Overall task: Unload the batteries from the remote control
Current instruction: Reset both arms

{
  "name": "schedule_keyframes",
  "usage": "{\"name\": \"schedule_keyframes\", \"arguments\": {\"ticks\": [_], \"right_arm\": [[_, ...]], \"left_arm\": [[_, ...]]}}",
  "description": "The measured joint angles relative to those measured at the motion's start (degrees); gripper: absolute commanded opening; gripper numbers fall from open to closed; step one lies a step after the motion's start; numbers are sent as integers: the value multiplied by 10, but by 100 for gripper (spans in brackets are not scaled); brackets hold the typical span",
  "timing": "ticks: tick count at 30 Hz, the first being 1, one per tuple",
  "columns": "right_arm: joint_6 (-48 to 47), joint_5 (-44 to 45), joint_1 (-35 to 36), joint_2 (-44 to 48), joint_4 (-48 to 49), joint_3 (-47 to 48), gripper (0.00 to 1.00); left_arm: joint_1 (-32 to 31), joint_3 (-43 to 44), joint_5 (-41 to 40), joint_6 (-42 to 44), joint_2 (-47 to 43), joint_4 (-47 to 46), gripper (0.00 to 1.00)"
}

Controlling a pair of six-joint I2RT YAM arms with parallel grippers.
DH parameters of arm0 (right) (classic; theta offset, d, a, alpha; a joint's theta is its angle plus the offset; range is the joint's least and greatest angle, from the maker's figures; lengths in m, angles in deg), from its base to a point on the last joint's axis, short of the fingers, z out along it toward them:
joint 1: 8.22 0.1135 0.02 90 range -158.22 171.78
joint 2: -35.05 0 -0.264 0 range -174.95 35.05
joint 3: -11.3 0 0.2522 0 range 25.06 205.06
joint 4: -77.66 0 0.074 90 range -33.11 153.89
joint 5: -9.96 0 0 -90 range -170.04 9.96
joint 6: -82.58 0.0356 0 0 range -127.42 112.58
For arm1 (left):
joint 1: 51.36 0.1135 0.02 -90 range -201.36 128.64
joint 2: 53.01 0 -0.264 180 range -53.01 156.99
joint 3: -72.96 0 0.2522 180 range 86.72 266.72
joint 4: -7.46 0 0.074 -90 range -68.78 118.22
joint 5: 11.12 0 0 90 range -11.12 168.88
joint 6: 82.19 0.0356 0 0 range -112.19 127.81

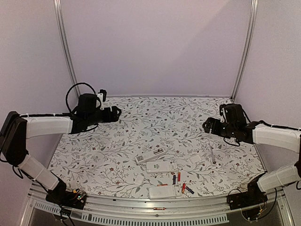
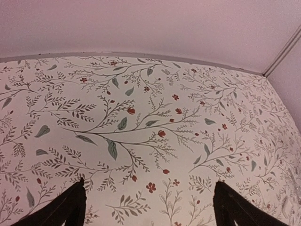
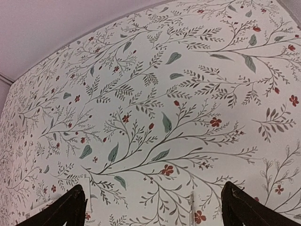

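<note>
Both sets of fingers are spread wide and hold nothing, on my left gripper (image 1: 116,113) and my right gripper (image 1: 206,126). The loose batteries (image 1: 178,177) lie nearward and inward of the right fingers, beside the remotes (image 1: 161,166), with their long axes mostly front-to-back. My right arm is nearer.

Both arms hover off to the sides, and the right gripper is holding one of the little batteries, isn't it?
Not quite. The right gripper is open and empty, as the right wrist view shows. The batteries lie on the table by the remotes.
</note>
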Motion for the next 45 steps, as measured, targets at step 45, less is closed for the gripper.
{"name": "schedule_keyframes", "arguments": {"ticks": [45], "right_arm": [[-219,-85,-351,-114,809,-315,99]], "left_arm": [[259,-365,-32,218,-16,-618,100]]}}
